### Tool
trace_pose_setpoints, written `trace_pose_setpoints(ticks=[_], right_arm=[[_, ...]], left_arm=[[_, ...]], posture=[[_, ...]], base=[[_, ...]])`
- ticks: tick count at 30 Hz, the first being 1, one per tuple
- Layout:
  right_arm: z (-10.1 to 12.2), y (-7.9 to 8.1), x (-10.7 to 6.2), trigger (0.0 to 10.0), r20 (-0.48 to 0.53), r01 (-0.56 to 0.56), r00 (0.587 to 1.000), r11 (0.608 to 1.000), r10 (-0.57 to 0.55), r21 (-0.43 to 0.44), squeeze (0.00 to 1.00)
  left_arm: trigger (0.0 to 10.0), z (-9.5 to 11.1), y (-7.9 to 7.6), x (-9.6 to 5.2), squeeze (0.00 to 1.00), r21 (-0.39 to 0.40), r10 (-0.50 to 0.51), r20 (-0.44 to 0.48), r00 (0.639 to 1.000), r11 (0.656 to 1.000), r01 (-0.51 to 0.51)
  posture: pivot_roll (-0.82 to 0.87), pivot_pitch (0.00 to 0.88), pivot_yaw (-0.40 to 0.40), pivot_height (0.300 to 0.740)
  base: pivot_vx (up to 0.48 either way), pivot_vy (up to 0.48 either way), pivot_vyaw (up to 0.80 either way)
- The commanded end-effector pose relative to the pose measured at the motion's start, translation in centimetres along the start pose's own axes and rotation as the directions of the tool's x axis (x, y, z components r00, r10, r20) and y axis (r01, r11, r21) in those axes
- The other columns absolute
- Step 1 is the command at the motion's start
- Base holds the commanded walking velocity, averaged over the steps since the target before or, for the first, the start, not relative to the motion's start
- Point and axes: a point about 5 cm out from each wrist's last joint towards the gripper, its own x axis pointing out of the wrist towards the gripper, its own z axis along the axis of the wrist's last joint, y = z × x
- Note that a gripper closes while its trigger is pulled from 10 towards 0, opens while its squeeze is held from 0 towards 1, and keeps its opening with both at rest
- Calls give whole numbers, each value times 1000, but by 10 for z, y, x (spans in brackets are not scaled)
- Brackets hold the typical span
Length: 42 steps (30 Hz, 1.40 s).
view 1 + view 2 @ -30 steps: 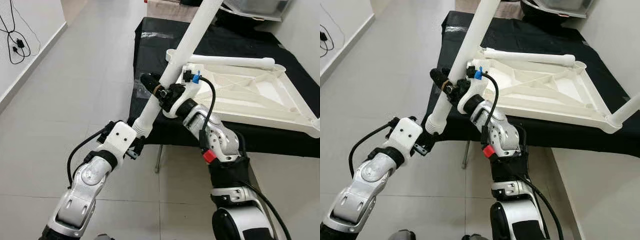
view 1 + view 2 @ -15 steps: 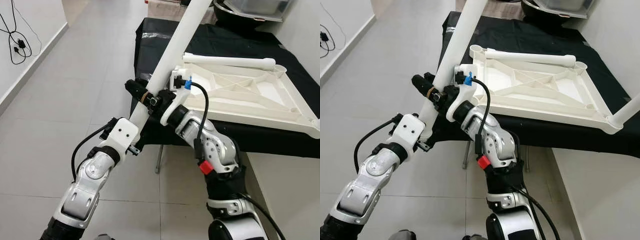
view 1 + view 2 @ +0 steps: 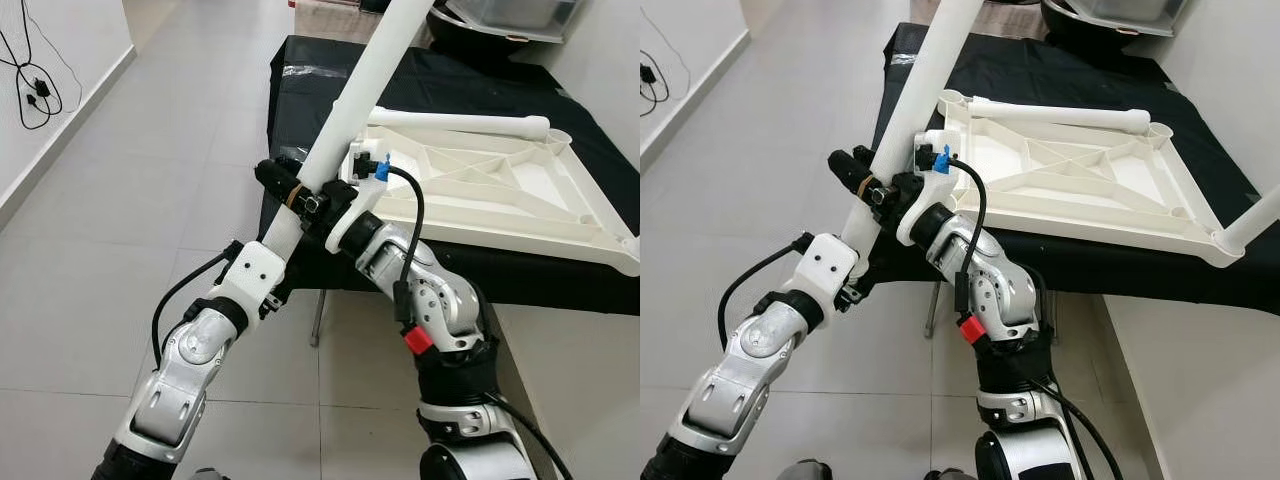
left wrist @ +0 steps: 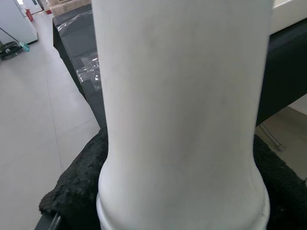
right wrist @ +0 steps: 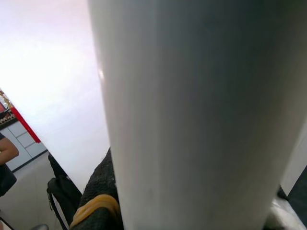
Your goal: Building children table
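A low table draped in black cloth (image 3: 300, 90) is standing on the pale tiled floor (image 3: 150, 180), and a white moulded plastic tabletop (image 3: 500, 195) is lying upside down on it, its ribbed underside facing up. One white plastic leg (image 3: 460, 124) is lying along the far edge of that tabletop, and another leg (image 3: 1255, 222) is rising from the near right corner socket. A long white plastic tube leg (image 3: 340, 135) is slanting up and away just beside the tabletop's near left corner, off the edge of the cloth. The left gripper (image 3: 268, 290) is clamping the lower, flared end of this tube, its knobbed black pads (image 4: 72, 191) pressing on either side. The right gripper (image 3: 290, 190) is clasping the same tube higher up, black fingers (image 3: 852, 172) wrapping round it, one banded in yellow. A black cable (image 3: 25, 75) is hanging against the left wall
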Motion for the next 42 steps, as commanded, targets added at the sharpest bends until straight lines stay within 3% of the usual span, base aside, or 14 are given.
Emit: trace_pose_setpoints(ticks=[1, 2, 3, 4, 5, 11, 12, 16, 21, 24, 27, 29, 32, 42], right_arm=[[-6, 2, -2, 10000, -33, -12, 999, 1000, 12, -4, 0], [-6, 2, -2, 10000, -27, -8, 1000, 1000, 7, -15, 0], [-6, 1, -2, 10000, -25, -4, 1000, 1000, 3, -28, 220], [-6, 1, -2, 10000, -25, -4, 1000, 1000, 3, -28, 220], [-6, 0, -4, 10000, -25, -10, 1000, 999, 9, -34, 1000], [-7, -2, -7, 10000, -32, -28, 999, 998, 27, -49, 1000], [-6, -4, -8, 10000, -32, -34, 999, 999, 33, -37, 0], [-5, -6, -15, 10000, -60, -133, 989, 991, 133, -4, 0], [-7, -3, -21, 10000, -108, -233, 966, 972, 234, 19, 0], [-9, 3, -29, 10000, -148, -356, 920, 932, 362, 65, 0], [-9, 4, -32, 10000, -157, -389, 904, 918, 397, 83, 0], [-14, 8, -41, 10000, -209, -482, 843, 868, 496, 118, 0], [-15, 8, -44, 10000, -230, -512, 818, 850, 527, 127, 0], [-14, 14, -50, 10000, -252, -580, 755, 796, 605, 173, 0]], left_arm=[[0, -5, 1, -1, 0, 11, 5, -16, 1000, 1000, -5], [0, -9, 3, -4, 0, 5, 6, -37, 999, 1000, -6], [10000, -10, 4, -6, 0, -6, 7, -45, 999, 1000, -8], [10000, -10, 4, -6, 0, -6, 7, -45, 999, 1000, -8], [10000, -11, 5, -11, 0, -17, 8, -48, 999, 1000, -9], [10000, -13, 2, -22, 0, -67, -32, -52, 998, 997, 29], [10000, -14, 0, -29, 0, -89, -59, -44, 997, 994, 55], [10000, -19, -10, -54, 0, -177, -180, -46, 983, 970, 169], [10000, -18, -17, -64, 0, -234, -260, -42, 965, 941, 244], [10000, -18, -27, -76, 0, -296, -370, -32, 928, 891, 345], [10000, -17, -31, -81, 0, -314, -403, -30, 915, 873, 374], [10000, -17, -39, -92, 0, -392, -481, -20, 876, 810, 436], [10000, -15, -44, -98, 0, -418, -521, -11, 853, 777, 470], [10000, -12, -46, -104, 0, -438, -557, -7, 831, 749, 498]], posture=[[121, 112, -108, 740], [116, 110, -104, 740], [116, 110, -103, 740], [116, 110, -103, 740], [117, 110, -104, 740], [126, 107, -102, 740], [126, 93, -91, 740], [134, 87, -94, 740], [137, 87, -94, 740], [135, 80, -91, 740], [133, 78, -91, 740], [136, 80, -91, 740], [135, 82, -95, 740], [132, 96, -93, 740]], base=[[0, 0, 0], [0, 0, 0], [0, 0, 0], [0, 0, 0], [0, 0, 0], [0, 0, 0], [0, 0, 0], [0, 0, 0], [0, 0, 0], [0, 0, 0], [0, 0, 0], [0, 0, 0], [0, 0, 0], [0, 0, 0]])
